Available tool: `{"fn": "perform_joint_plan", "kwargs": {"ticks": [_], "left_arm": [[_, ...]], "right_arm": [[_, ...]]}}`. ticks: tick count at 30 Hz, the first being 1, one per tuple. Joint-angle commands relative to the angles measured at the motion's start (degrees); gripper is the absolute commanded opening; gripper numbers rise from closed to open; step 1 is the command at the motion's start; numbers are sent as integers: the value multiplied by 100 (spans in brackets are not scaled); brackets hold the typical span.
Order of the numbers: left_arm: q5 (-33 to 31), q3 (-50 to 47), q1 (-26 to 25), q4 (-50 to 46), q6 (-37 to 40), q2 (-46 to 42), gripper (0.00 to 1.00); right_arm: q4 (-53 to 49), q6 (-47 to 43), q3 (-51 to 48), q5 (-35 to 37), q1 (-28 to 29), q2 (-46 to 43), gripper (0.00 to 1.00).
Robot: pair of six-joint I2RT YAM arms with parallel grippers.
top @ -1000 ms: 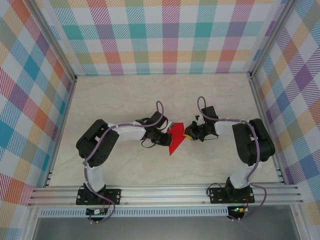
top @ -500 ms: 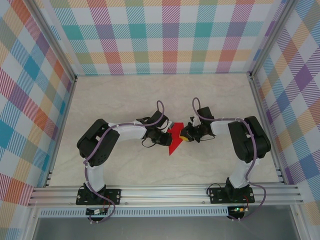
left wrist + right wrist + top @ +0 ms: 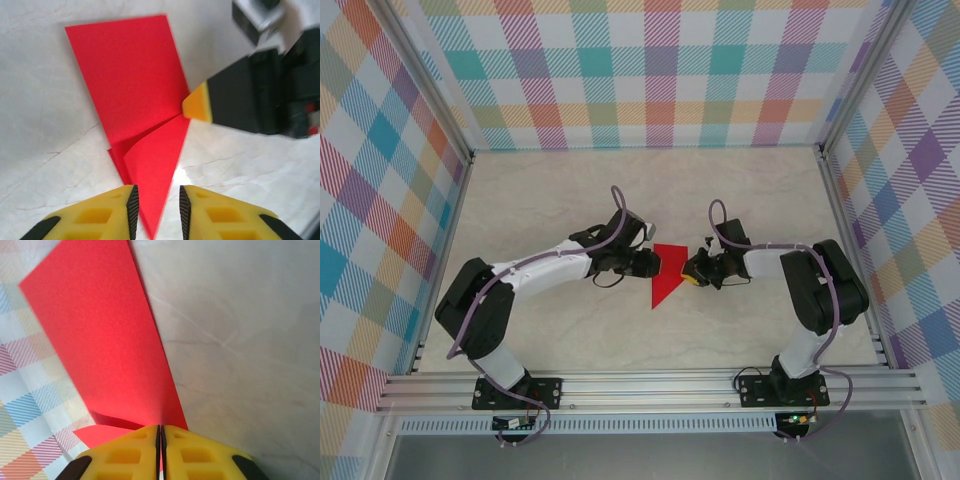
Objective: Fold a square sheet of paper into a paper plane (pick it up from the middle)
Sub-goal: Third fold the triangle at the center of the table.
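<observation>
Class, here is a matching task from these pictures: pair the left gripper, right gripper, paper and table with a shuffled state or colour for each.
1 left gripper
2 right gripper
3 paper
4 table

A pale, marbled
B jaws shut at the paper's edge
C jaws apart
D red, folded to a point

Pairs: 1-C, 2-B, 3-D, 4-A

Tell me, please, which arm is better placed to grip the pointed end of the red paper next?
Probably left. The left claw stands open with the pointed end of the red paper seen between its fingers; the right claw is shut, its tip at the paper's side edge.
</observation>
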Motion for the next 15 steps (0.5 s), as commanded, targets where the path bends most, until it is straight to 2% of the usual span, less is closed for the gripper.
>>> {"fn": "perform_joint_plan", "kwargs": {"ticks": [1, 5, 10, 15], "left_arm": [[697, -257, -18, 366, -406, 2, 19], [1023, -198, -160, 657, -626, 421, 11], [800, -177, -198, 906, -834, 900, 6], [134, -146, -192, 668, -781, 1210, 1]], "right_arm": [[-146, 252, -136, 242, 60, -227, 12], [-137, 176, -68, 167, 60, -207, 12], [-74, 21, 90, -181, 60, -262, 13], [-245, -228, 226, -353, 67, -604, 16]]}}
